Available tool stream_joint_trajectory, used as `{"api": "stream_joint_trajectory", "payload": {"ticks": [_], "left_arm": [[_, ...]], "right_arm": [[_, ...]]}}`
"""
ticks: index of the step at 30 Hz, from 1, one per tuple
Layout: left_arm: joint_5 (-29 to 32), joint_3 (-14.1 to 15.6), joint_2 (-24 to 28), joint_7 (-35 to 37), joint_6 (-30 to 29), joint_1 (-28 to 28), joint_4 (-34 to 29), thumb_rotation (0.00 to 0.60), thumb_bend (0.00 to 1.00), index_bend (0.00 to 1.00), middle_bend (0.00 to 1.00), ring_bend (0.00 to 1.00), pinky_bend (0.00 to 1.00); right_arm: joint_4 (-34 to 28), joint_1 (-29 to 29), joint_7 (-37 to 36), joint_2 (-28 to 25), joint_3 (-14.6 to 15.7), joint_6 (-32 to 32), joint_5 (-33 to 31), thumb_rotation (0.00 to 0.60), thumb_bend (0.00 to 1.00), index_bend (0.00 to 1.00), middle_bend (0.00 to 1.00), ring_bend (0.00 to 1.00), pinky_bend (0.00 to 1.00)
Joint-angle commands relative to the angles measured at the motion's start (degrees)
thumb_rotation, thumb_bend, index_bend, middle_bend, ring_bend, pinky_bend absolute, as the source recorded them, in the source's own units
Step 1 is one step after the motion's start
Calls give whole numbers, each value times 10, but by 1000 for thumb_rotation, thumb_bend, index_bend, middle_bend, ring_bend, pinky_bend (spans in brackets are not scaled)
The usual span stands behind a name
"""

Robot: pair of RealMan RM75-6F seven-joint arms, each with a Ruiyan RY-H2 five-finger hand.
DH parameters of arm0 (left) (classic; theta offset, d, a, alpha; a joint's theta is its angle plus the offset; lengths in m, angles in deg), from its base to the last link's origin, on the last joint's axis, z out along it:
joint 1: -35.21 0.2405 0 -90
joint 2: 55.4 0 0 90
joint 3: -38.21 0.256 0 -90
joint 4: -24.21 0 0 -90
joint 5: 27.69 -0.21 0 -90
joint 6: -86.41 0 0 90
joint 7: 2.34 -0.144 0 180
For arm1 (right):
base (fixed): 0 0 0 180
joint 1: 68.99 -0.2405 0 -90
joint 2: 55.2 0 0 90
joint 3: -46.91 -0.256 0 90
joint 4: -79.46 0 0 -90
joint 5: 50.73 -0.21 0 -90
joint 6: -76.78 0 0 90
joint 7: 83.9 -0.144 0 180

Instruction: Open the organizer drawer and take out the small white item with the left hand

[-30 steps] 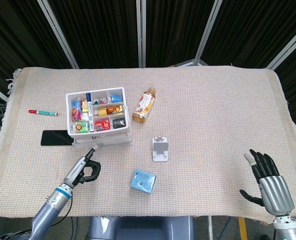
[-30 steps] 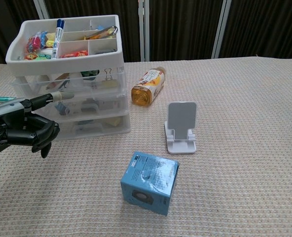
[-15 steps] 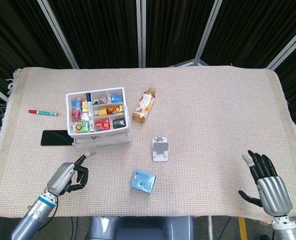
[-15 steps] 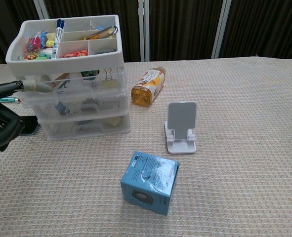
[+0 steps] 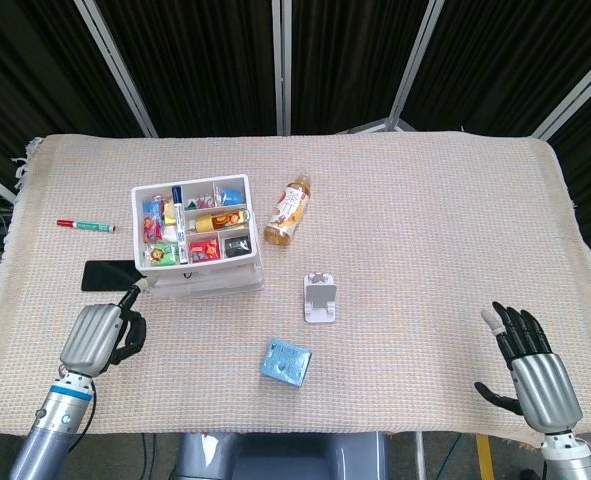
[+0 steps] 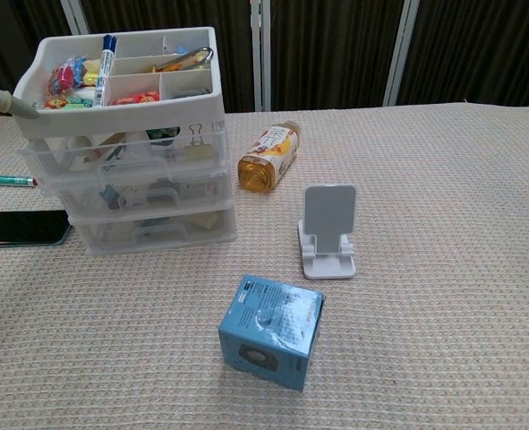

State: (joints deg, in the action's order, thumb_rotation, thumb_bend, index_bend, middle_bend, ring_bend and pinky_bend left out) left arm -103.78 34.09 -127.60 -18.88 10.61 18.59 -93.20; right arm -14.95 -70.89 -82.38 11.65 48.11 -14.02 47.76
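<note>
The white three-drawer organizer (image 5: pixel 197 235) stands at the table's left, its open top tray full of small colourful things. In the chest view the organizer (image 6: pixel 130 134) shows its top drawer pulled out a little. My left hand (image 5: pixel 97 338) hovers in front of its left corner, white-tipped index finger extended, the other fingers curled, holding nothing. The chest view shows only that fingertip and dark slivers of the hand poking in from the left edge. My right hand (image 5: pixel 535 370) rests open, fingers spread, at the front right edge.
A black phone (image 5: pixel 110 275) lies left of the organizer, with a red-and-green marker (image 5: pixel 85 226) behind it. An orange drink bottle (image 5: pixel 288 210) lies to the organizer's right. A white phone stand (image 5: pixel 321 298) and a blue box (image 5: pixel 286 362) sit mid-table.
My left hand has moved leftward along the organizer's front. The right hand has barely shifted.
</note>
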Motion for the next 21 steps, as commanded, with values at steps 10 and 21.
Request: {"api": "stream_joint_trajectory", "payload": {"ticks": [10, 21], "left_arm": [[106, -26, -7, -78, 43, -42, -31, 600, 712, 212, 835, 802, 631], [141, -26, -15, -98, 45, -58, -34, 600, 712, 226, 836, 802, 631]], "right_arm": [[1, -1, -1, 0, 0, 1, -1, 600, 20, 0, 0, 0, 0], [1, -1, 0, 1, 2, 3, 0, 600, 19, 0, 0, 0, 0]]}}
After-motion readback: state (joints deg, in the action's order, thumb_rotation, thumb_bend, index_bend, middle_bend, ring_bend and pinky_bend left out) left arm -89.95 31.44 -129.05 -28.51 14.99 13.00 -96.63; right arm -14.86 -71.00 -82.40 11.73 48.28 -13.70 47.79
